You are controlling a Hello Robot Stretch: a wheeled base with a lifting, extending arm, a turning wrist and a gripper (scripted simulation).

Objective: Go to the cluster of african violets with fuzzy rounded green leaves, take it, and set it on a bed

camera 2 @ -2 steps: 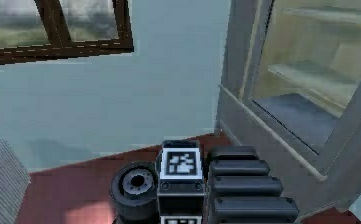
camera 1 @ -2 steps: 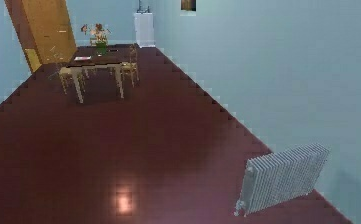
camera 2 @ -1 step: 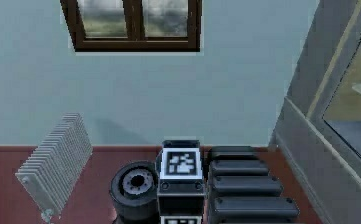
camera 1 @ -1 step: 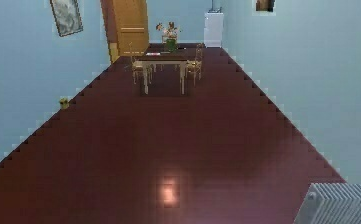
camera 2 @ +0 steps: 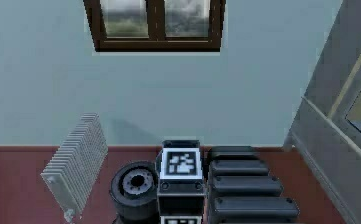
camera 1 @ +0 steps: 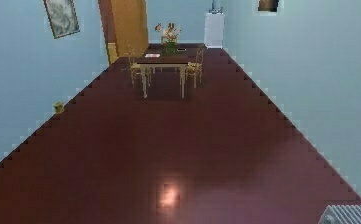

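Observation:
A potted plant [camera 1: 171,40] with green leaves and reddish parts stands on a wooden table [camera 1: 164,64] at the far end of the room, in the forward view's upper middle. It is too small to tell its kind. Wooden chairs [camera 1: 138,70] stand around the table. In the arm side view, the arm's white marker square [camera 2: 182,163] sits at the bottom middle. The gripper's dark round body [camera 2: 136,186] lies just left of it. I cannot make out its far end, so I cannot tell whether it holds anything.
A wide dark red floor [camera 1: 178,140] runs up to the table. An orange door [camera 1: 126,28] and a white unit [camera 1: 214,30] stand at the back, and a framed picture [camera 1: 61,15] hangs on the wall. A window [camera 2: 158,22], a radiator [camera 2: 76,162] and a grey doorframe [camera 2: 333,120] line the side.

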